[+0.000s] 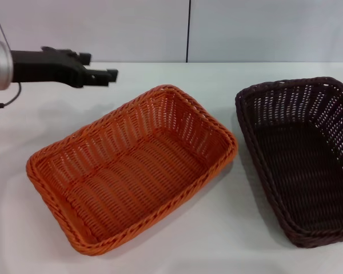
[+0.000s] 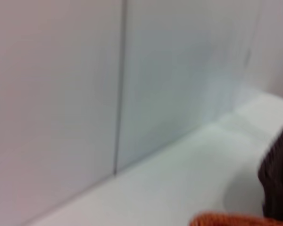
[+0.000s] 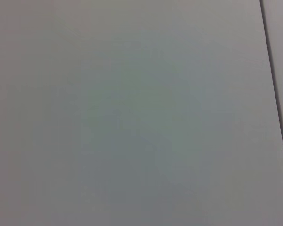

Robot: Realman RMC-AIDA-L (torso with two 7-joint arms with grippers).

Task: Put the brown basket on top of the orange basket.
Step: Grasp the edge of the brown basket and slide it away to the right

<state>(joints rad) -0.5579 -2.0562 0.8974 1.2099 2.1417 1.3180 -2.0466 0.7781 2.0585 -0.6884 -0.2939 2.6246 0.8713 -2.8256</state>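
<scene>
In the head view the left gripper [image 1: 108,76] reaches in from the upper left of the frame, level above the white table [image 1: 177,240]. Its black fingers point toward the right, their tips apart, and they hold nothing. How far they are open I cannot tell from this angle.

The orange basket [image 1: 131,168] lies in the centre and lower left of the frame, set diagonally, open side up and empty. Its far corner sits below and to the right of the fingertips, apart from them; the gripper hangs over bare table beyond the basket's upper-left long rim.

The brown basket [image 1: 303,160] stands at the right of the frame, also open side up and empty, cut by the right edge. It is well apart from the gripper, with the orange basket between them. The two baskets are near each other but not touching; a strip of table shows between them.

In the left wrist view a corner of the brown basket [image 2: 279,179] shows at the right edge and a sliver of orange rim [image 2: 226,220] at the bottom, before a pale wall [image 2: 61,94].

The right gripper appears in no view; the right wrist view shows only a plain grey panel [image 3: 132,113].
</scene>
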